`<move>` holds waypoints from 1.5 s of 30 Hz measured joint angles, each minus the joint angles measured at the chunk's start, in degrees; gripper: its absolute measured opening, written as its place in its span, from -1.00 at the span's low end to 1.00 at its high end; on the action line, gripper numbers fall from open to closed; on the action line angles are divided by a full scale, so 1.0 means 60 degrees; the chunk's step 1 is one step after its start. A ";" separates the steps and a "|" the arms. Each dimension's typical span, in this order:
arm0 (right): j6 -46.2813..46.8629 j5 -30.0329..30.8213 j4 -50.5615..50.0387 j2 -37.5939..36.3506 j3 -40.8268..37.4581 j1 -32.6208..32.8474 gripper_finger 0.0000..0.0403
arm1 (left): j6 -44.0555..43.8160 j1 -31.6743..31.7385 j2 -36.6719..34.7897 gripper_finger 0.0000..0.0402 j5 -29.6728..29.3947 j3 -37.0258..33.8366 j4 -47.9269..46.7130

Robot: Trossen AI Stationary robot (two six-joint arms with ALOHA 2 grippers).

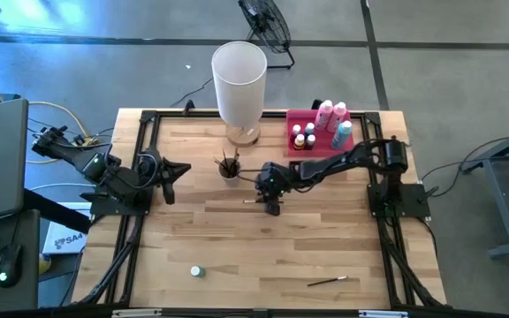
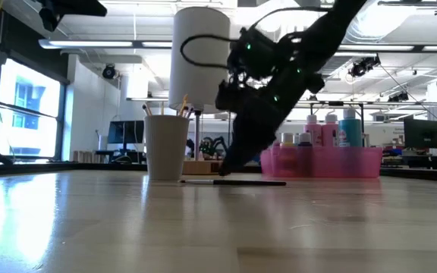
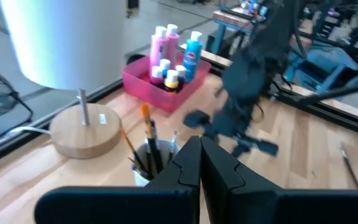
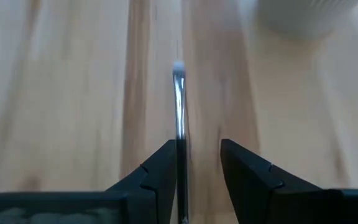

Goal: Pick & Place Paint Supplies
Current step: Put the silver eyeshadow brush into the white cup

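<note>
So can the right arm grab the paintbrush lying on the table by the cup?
Probably yes. The right gripper is down at the table with its fingers open on either side of the paintbrush, and nothing else sits between them. The cup stands off to one side.

From the right wrist, the paintbrush (image 4: 179,118) runs down between the dark fingers (image 4: 160,174) and its handle is cut off by the picture's lower edge; whether both fingers touch it cannot be told. The white cup (image 4: 309,15) is cropped at the top edge there and blurred. In the low view the right gripper (image 2: 230,163) hides part of the pink tray (image 2: 332,161). From above, the small round thing (image 1: 197,271) near the table's front is too small to tell. From the left wrist, the right arm (image 3: 247,93) is smeared, and the lamp's shade (image 3: 67,37) is cut off at the top
</note>
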 joint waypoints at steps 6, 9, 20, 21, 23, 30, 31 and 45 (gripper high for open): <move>-0.0934 -0.0329 -0.0300 0.0270 0.0001 0.0007 -0.41 | -0.0003 0.0000 0.0000 -1.00 -0.0309 0.0000 0.0002; -0.1015 -0.0329 -0.0545 0.0270 0.0019 0.0003 -0.41 | -0.0027 0.0000 0.0000 -1.00 -0.0351 0.0000 0.0002; -0.1175 0.0976 -0.1383 0.0252 0.0037 0.0108 -0.74 | -0.0020 0.0000 0.0004 -1.00 -0.0458 0.0000 -0.0002; -0.1215 0.1213 -0.1505 0.0248 0.0040 0.0126 -0.77 | -0.0018 0.0000 0.0004 -1.00 -0.0458 0.0000 -0.0002; -0.1219 0.1351 -0.1690 0.0243 0.0040 0.0085 -0.83 | -0.0016 0.0000 0.0004 -1.00 -0.0461 0.0000 -0.0002; -0.1714 0.1351 -0.2300 0.0186 0.0040 -0.0192 -0.95 | -0.0012 0.0000 0.0004 -1.00 -0.0450 0.0000 -0.0002; -0.1894 0.1380 -0.2447 0.0185 0.0040 -0.0248 -0.95 | -0.0008 0.0000 0.0004 -1.00 -0.0450 0.0000 -0.0002; -0.3258 0.0285 -0.3003 0.0149 -0.0125 -0.1327 -0.96 | 0.0001 0.0000 0.0004 -1.00 -0.0151 0.0000 -0.0369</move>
